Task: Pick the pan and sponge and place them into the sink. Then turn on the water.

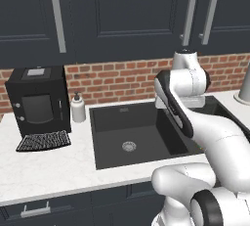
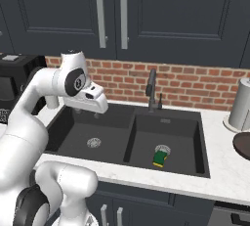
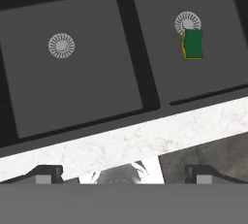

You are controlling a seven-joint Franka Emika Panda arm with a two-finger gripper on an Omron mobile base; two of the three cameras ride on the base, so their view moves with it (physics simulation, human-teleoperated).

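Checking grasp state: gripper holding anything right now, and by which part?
Nothing held. The gripper is open and empty above the sink; the sponge lies loose in the right basin by its drain.

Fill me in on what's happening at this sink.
The white arm's two-finger gripper hangs open and empty above the matte black double-basin sink. The small green-and-yellow sponge already lies in the right basin beside its drain. The dark-brown pan sits on the counter to the right. No water runs from the dark arched faucet.
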